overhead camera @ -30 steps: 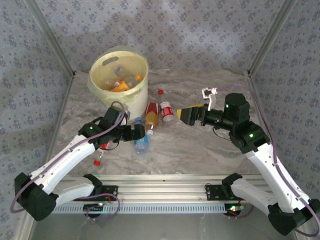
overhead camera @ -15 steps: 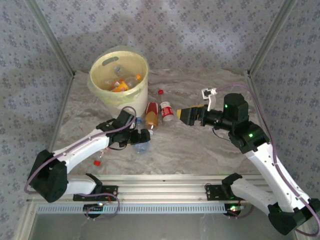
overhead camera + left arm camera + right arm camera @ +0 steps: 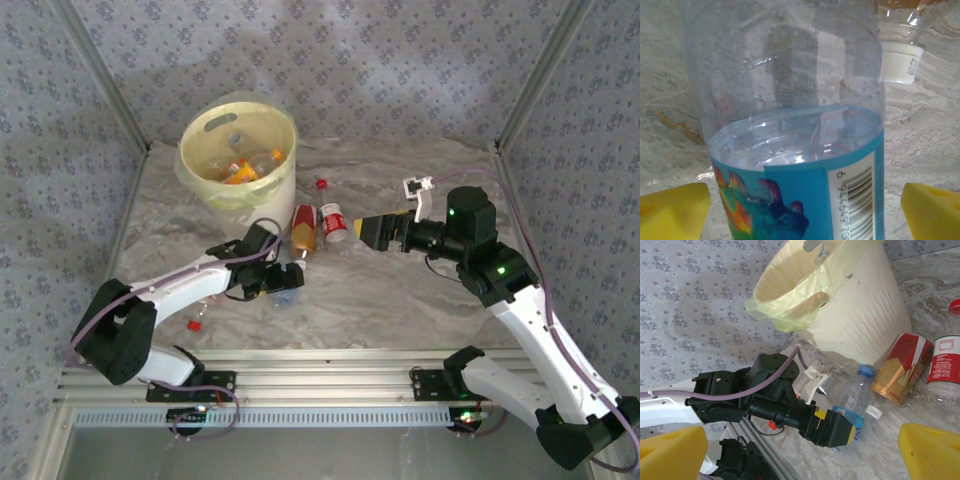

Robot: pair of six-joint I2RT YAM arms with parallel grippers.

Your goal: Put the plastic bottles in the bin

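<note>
Marbled grey counter (image 3: 400, 290) fills the floor of a booth walled with patterned cloth. One bin (image 3: 238, 150), cream-yellow with a pale green liner, stands at the far left. Several bottles in the bin (image 3: 240, 172) lie in a heap; their exact number cannot be told.

Three plastic bottles lie on the counter just right of the bin. The blue-labelled bottle (image 3: 285, 285) is the nearest of the three, clear with a blue cap. Beyond it lies the brown-labelled bottle (image 3: 304, 228), and touching its right side is the red-and-white-labelled bottle (image 3: 333, 221). The red cap (image 3: 321, 184) of the red-and-white-labelled bottle sits farther back, and a second small red piece (image 3: 195, 324) lies near the left arm (image 3: 180, 290).

The left jaws stand wide around the blue-labelled bottle (image 3: 790, 150). In the left wrist view, two yellow fingertips (image 3: 670, 210) flank the bottle with a gap on each side. Behind it shows the white cap (image 3: 897, 62) of the brown-labelled bottle.

The right arm (image 3: 500, 270) reaches in from the right, and the right jaws hang wide and hold nothing, near the red-and-white-labelled bottle. In the right wrist view, their two yellow fingertips (image 3: 932, 450) frame the bin (image 3: 860, 325) and all three counter bottles.
</note>
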